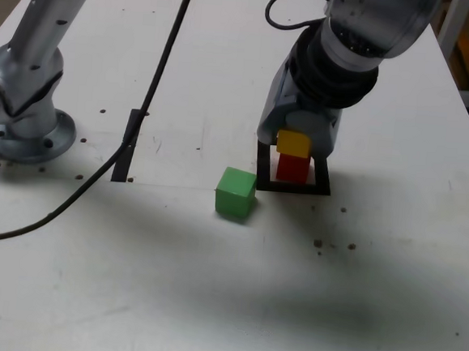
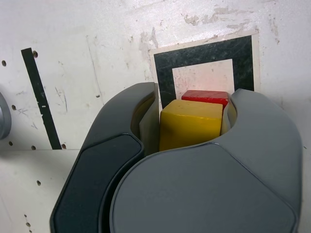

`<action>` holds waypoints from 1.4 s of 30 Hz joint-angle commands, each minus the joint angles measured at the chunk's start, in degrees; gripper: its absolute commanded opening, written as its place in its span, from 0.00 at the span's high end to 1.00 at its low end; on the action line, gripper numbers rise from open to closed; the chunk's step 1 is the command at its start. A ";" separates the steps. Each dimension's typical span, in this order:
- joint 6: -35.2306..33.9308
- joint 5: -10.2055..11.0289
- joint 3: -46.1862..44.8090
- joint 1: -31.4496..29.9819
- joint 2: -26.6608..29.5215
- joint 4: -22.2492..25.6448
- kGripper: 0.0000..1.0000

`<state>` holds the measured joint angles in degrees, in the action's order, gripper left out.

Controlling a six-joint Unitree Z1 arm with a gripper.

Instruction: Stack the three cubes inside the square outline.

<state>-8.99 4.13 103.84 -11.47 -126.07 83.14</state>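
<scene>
Exterior view shows the claw [image 1: 295, 143] closed on the yellow cube [image 1: 293, 142], above pitted white tabletop [image 1: 163, 259].

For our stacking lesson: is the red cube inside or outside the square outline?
Inside: black border shows around the red cube.

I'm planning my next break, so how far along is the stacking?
Roughly midway. The red cube sits inside the square outline. The yellow cube is between the jaws of the gripper, apparently at or just above red. Left to do: finish placing yellow, then stack green, which lies outside the outline.
</scene>
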 commanded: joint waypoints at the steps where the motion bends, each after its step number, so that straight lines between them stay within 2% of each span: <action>1: 0.08 0.00 -0.25 0.13 0.11 0.04 0.84; 6: 0.14 0.04 -0.30 0.13 0.17 0.38 0.68; 8: 0.26 0.05 -0.32 0.13 0.19 0.52 0.58; 11: 0.80 -0.25 -0.46 0.13 0.21 0.56 0.37; 15: 1.27 -0.76 -0.72 0.13 0.27 0.29 0.23; 26: 1.28 -0.87 -1.30 0.13 1.11 -0.59 0.05; 36: 1.11 -0.49 -5.14 0.13 4.96 -4.00 0.01; 40: 1.10 -0.85 -7.45 -0.04 8.17 -3.69 0.01; 42: 1.42 -1.75 -8.88 -0.58 10.55 -2.30 0.01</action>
<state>-7.69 2.40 94.84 -11.73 -116.27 80.61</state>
